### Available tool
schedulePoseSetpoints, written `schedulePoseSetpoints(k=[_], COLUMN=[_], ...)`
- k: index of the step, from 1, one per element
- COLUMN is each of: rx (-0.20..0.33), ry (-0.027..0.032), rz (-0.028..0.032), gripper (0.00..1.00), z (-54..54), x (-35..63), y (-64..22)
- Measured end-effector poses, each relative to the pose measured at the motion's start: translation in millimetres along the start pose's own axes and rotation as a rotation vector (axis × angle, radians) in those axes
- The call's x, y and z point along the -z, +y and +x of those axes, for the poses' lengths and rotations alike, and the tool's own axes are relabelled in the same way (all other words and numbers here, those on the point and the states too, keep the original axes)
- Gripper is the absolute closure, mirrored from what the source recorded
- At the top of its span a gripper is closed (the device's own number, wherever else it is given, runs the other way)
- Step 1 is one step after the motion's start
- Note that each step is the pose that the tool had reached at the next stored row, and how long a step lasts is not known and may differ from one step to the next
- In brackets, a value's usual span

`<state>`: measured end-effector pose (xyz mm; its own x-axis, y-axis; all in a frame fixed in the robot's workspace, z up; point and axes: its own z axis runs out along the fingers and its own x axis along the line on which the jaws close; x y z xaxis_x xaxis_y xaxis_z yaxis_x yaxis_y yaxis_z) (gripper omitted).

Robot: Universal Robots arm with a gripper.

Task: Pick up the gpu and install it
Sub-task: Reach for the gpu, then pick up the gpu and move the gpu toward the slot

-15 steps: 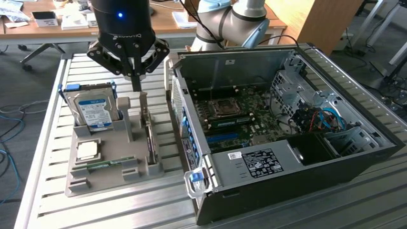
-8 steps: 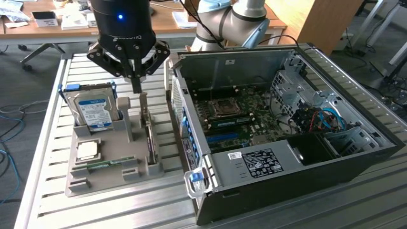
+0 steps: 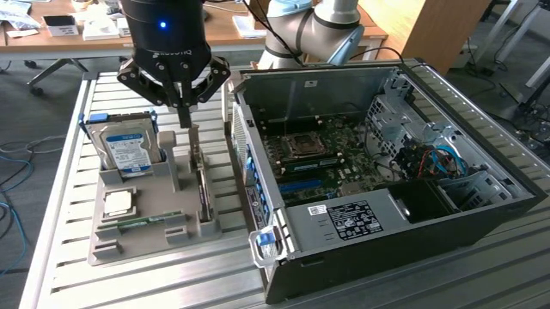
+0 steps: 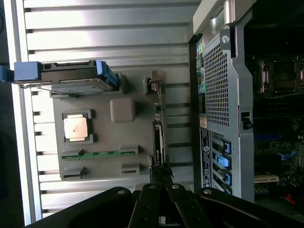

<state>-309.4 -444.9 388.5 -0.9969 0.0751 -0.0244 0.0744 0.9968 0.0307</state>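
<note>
While jaws hang shut, gpu (image 4: 157,138) on edge

Gripper (image 3: 184,121) pointed down — jaws closed

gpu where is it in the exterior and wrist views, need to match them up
Exterior view: the gpu stands on edge in the grey tray, on the side nearest the computer case.
Wrist view: the gpu is a thin dark strip along the tray's edge, facing the case.
Shared landmark: the blue-framed hard drive at the tray's end.
</note>
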Motion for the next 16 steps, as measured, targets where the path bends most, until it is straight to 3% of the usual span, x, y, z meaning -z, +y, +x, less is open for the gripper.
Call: schedulePoseSetpoints(k=[13,16], rx=[0.000,0.000], ry=[0.0000,0.0000], rz=[0.0000,0.0001], gripper=[0.89,0.83], z=[0.0,0.0], x=[0.0,0.0], y=[-0.1,-0.1])
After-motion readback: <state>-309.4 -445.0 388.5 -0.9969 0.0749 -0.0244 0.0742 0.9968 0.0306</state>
